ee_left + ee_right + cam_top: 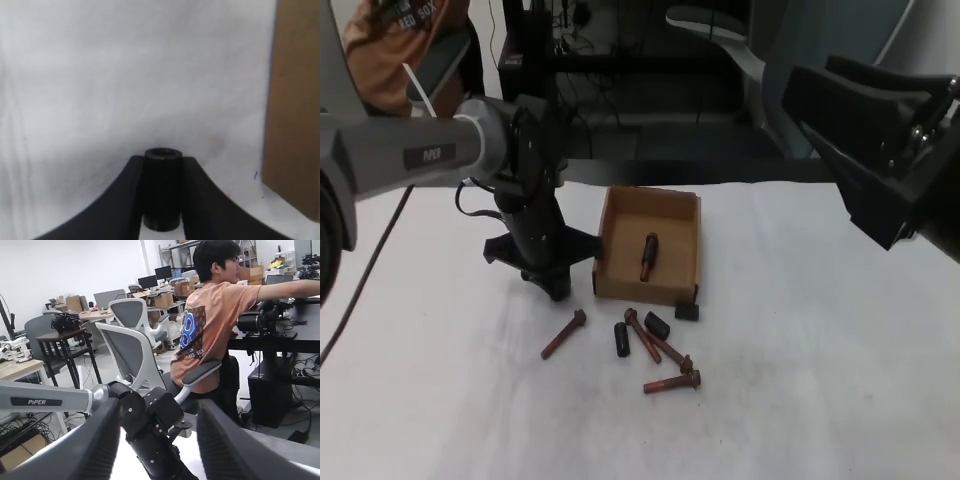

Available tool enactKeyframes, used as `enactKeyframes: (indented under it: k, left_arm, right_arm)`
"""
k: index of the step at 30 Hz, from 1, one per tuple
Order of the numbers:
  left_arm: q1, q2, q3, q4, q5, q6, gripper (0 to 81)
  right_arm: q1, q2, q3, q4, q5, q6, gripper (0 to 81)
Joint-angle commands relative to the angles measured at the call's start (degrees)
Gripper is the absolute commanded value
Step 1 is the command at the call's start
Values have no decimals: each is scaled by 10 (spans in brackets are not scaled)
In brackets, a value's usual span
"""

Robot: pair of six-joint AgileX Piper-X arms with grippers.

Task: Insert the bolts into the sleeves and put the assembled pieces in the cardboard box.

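Note:
A black sleeve [162, 200] stands upright between the fingers of my left gripper [163, 162], which is shut on it. That gripper [556, 288] points down just above the white cloth, close to the left wall of the cardboard box [608, 240] [295, 110]. One assembled bolt and sleeve [648, 256] lies inside the box. In front of the box lie several reddish bolts [563, 334] [672, 382] and loose black sleeves [620, 340] [657, 324] [687, 312]. My right gripper [159, 410] [880, 150] is raised high at the right, open, with nothing between its fingers.
The white cloth [820, 380] covers the bench, with free room at the right and near the front. The left arm's wrist [150, 435] shows between my right fingers. Behind the bench are chairs and desks.

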State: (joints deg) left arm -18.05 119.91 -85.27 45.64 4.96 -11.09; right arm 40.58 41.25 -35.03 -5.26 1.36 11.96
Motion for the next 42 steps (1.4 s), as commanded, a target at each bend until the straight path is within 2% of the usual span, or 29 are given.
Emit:
enactKeyframes:
  k: [1, 6, 13, 16, 19, 21, 25, 32, 38, 42]
  left_arm:
    - [-6, 3, 1, 36, 16, 18, 17]
    - [-12, -49, 1, 40, 19, 54, 17]
    - [-21, -170, 4, 39, 15, 90, 17]
    - [-27, -227, 4, 60, 15, 107, 17]
    - [-41, -284, 23, 66, 16, 130, 17]
    - [-49, -325, 50, 55, 16, 139, 17]
    - [-62, -430, 139, -6, 21, 127, 17]
    - [-65, -590, 327, -145, 25, 83, 17]
    - [-66, -687, 459, -254, 73, 37, 17]
    - [-66, -734, 520, -331, 85, 21, 17]
  right_arm:
    - [-3, -6, -4, 20, 0, 1, 461]
    - [-3, -6, -4, 108, 42, 40, 461]
    - [-1, -4, -4, 213, 43, 133, 461]
    - [-1, 12, -4, 226, 12, 150, 461]
    - [-1, 54, -8, 225, -52, 151, 461]
    - [-1, 90, -17, 228, -90, 135, 461]
    - [-1, 170, -59, 258, -120, 89, 461]
    - [-9, 249, -129, 312, -127, -22, 455]
    - [-53, 330, -199, 398, -133, -120, 290]
    - [-66, 409, -269, 463, -139, -170, 279]
